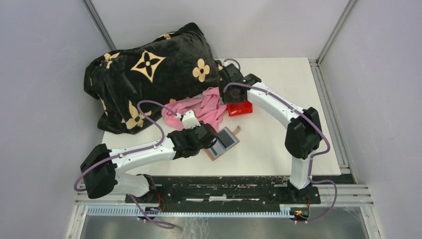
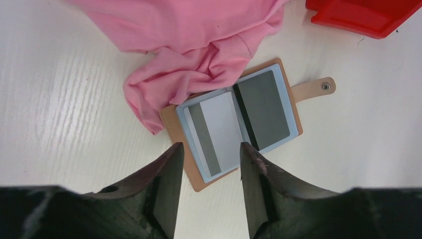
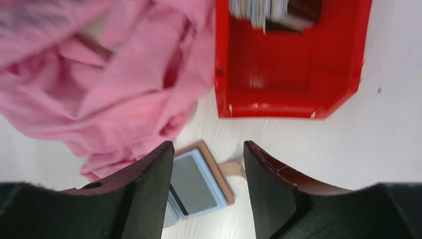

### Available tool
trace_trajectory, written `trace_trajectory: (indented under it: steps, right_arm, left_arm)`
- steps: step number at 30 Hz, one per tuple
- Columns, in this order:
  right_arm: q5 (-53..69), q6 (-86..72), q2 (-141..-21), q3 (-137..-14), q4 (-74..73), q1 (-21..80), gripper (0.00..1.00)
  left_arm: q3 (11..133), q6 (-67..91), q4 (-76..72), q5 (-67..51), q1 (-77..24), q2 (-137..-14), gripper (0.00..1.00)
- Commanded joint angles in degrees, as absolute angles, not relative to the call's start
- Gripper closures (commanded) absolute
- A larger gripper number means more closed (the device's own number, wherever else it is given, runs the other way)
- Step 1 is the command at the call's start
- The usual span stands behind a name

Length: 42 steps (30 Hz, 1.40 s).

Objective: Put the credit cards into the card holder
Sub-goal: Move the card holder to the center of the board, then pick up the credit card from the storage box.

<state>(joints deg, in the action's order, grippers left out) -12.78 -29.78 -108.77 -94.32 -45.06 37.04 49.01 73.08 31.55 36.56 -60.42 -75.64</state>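
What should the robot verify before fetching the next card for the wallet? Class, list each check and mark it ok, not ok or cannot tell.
1. Wallet lies open and flat: ok.
2. Left fingers apart, nothing between them: ok.
3. Right fingers apart, nothing between them: ok.
4. Cards waiting in the red bin: ok, though blurred.
5. Pink cloth clear of the wallet: not ok, it covers part of one edge.
6. Free slot in the wallet: cannot tell.

Top cam: high at near edge, looks down on table [image 1: 278, 149]. Both wrist cams: close, facing down; share card holder [image 2: 308, 91], centre-frame L, lower-centre R
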Motion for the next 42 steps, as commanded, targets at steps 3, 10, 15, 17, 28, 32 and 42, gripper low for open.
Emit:
trace_trajectory:
  steps: [3,10,15,17,28,32,42]
  right_arm:
    - [-12.72,-24.1,-116.75,-110.91,-48.22,33.74,0.39]
    - [-9.62,-23.87,-123.72,-119.18,-48.2,30.18,0.39]
    - [-8.24,-23.25,-128.15,-124.38,-49.2,28.3,0.39]
    - [-7.04,-23.41,-129.43,-125.86,-49.86,27.53,0.39]
    - [-1.72,-24.98,-132.2,-127.25,-48.26,24.41,0.39]
    - [0.34,-25.79,-133.13,-127.61,-47.51,22.82,0.39]
    - [8.01,-27.96,-136.76,-129.47,-44.32,19.73,0.41]
  left_arm:
    - [48.41,65.17,27.46,33.24,-55.86,-72.58,0.41]
    - [47.19,61.35,26.22,29.38,-51.93,-72.07,0.37]
    - [45.92,60.5,25.13,28.03,-50.2,-72.25,0.33]
    - [45.63,60.31,24.91,27.79,-49.74,-72.48,0.33]
    - [44.98,59.73,23.56,26.91,-48.69,-73.34,0.32]
    - [44.98,59.35,23.13,26.39,-48.41,-73.89,0.32]
    - [45.09,58.13,22.51,25.71,-47.48,-74.67,0.33]
